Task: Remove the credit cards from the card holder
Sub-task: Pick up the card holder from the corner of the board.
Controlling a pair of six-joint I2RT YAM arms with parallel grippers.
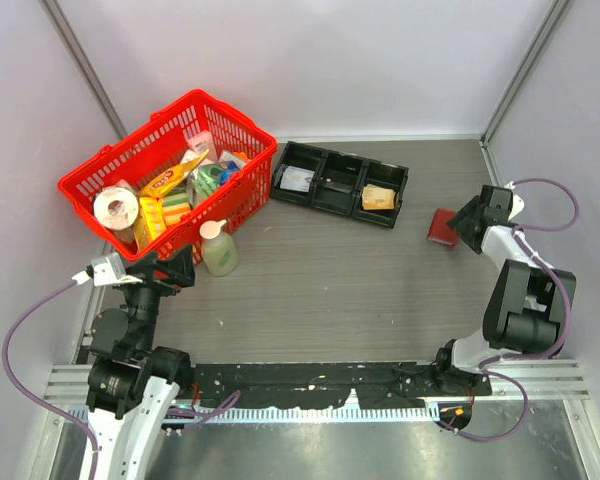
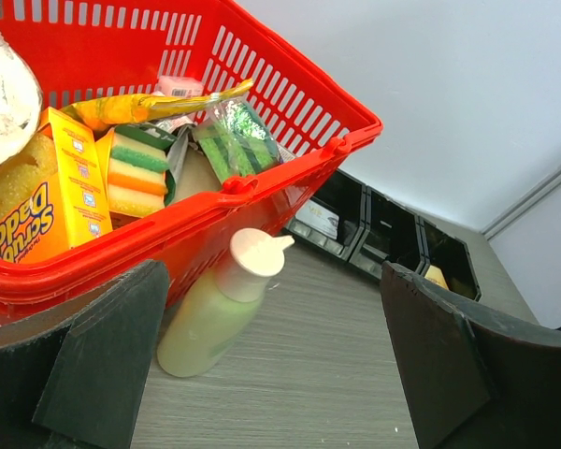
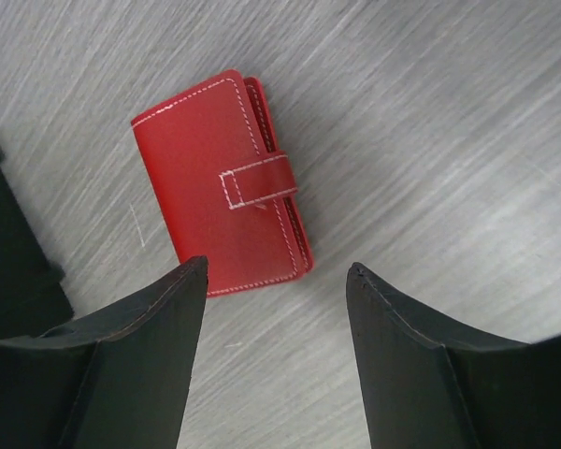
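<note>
The card holder [image 3: 224,181] is a dark red wallet with white stitching. It lies closed on the table with its snap tab fastened. It also shows at the right in the top view [image 1: 441,228]. The credit cards are hidden inside it. My right gripper [image 3: 277,273] is open and empty, hovering just above the wallet's near edge, and it also shows in the top view [image 1: 470,222]. My left gripper [image 2: 276,360] is open and empty above the table near the basket, and it also shows in the top view [image 1: 170,268].
A red basket [image 1: 170,170] full of groceries stands at the back left, with a pale green bottle [image 1: 218,248] beside it. A black three-compartment tray [image 1: 338,184] sits at the back centre, holding a tan wad [image 1: 377,197] and a small grey item [image 1: 297,180].
</note>
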